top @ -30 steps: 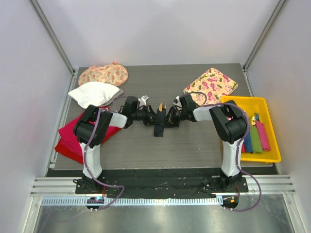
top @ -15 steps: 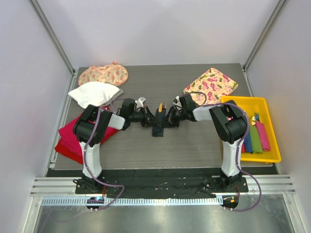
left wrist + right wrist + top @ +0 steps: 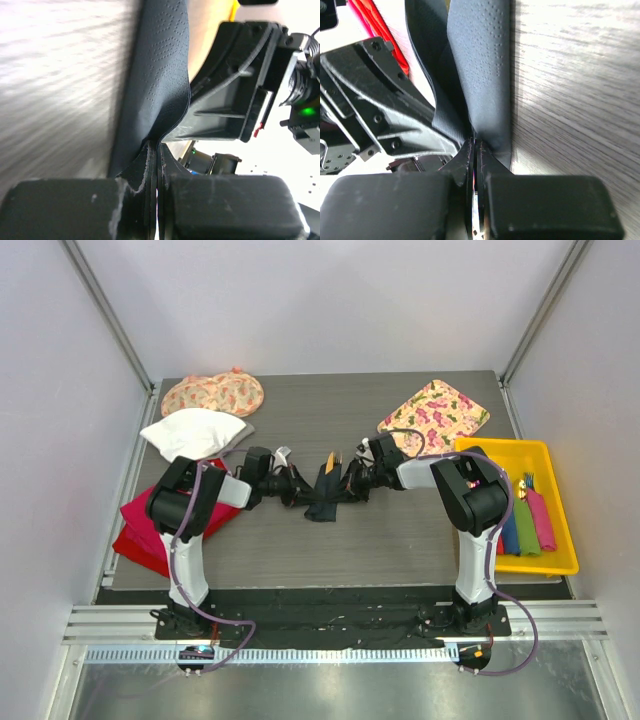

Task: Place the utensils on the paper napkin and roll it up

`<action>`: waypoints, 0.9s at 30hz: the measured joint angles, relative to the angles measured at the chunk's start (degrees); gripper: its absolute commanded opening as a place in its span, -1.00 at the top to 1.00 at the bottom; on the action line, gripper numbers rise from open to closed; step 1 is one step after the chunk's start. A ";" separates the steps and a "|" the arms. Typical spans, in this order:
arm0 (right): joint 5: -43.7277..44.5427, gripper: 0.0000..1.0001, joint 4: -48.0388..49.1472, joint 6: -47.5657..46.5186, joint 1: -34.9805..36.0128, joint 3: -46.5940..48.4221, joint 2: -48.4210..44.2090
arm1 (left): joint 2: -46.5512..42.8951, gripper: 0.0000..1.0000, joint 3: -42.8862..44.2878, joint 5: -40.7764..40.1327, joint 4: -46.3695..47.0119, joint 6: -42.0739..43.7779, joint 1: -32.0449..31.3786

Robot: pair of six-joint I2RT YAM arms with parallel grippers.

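Observation:
The dark paper napkin (image 3: 322, 500) lies bunched and folded at the table's middle. The tan-orange utensils (image 3: 330, 460) poke out of its far end. My left gripper (image 3: 302, 489) is shut on the napkin's left edge. In the left wrist view the pads (image 3: 145, 165) pinch the dark sheet (image 3: 160, 75). My right gripper (image 3: 351, 483) is shut on the napkin's right edge. In the right wrist view the napkin (image 3: 482, 60) rises as a fold from the closed gripper (image 3: 474, 145). Both grippers face each other across the napkin, close together.
A yellow tray (image 3: 560, 560) with rolled coloured napkins and cutlery stands at the right. A floral cloth (image 3: 435, 415) lies at the back right. At the left are a red cloth (image 3: 140, 525), a white cloth (image 3: 195, 432) and another floral cloth (image 3: 212, 393).
My left gripper has drawn back to the left and slightly nearer, pulling the napkin's left edge with it. The napkin looks more stretched. The right gripper has stayed put.

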 measured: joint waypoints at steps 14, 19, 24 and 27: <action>0.46 0.74 -1.81 -0.35 0.24 2.10 0.00 | -0.02 1.00 4.66 -2.60 -13.35 9.01 1.03; 0.39 0.73 -1.64 -0.37 -0.26 5.44 -0.44 | -0.35 1.00 6.14 -3.26 -17.00 11.87 0.90; -0.02 0.81 -0.17 -0.35 -1.73 6.84 -0.76 | -0.57 1.00 6.91 -3.72 -18.93 13.27 0.90; -0.39 0.82 0.83 0.24 -2.45 6.80 -0.61 | -0.57 1.00 7.13 -3.78 -19.41 13.44 0.90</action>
